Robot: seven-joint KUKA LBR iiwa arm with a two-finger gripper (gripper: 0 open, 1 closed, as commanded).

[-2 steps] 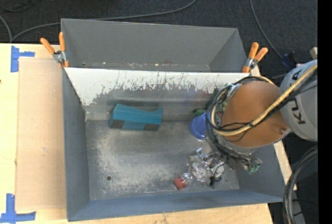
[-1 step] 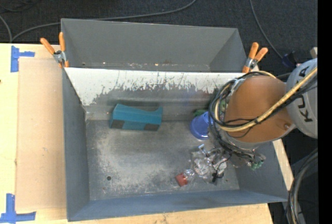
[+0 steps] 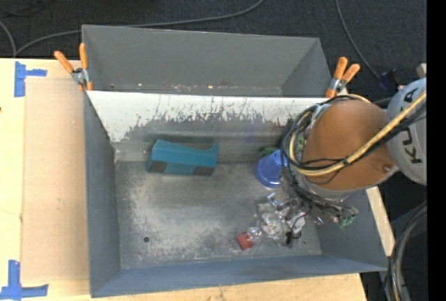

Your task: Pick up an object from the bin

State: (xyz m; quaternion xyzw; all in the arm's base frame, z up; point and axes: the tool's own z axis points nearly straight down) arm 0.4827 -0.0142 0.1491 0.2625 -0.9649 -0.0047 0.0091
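Camera view, looking down: the arm reaches in from the right over the grey bin. Its white casing carries the black letters "KU", and the rest of the word is cut off at the edge. An orange cover sits on the wrist, with yellow and black cables looped round it. The gripper hangs below the cover in the front right part of the bin. It is directly over a clear, crumpled piece lying on the floor there. Dark parts of the gripper overlap that piece, and I cannot tell whether it is released or clenched, nor whether it grasps anything. A small red piece lies just beside the clear piece, towards the front. A blue disc lies near the gripper, partly under the cover's edge. A teal block with a dark lower edge rests against the back wall, well apart from the gripper.
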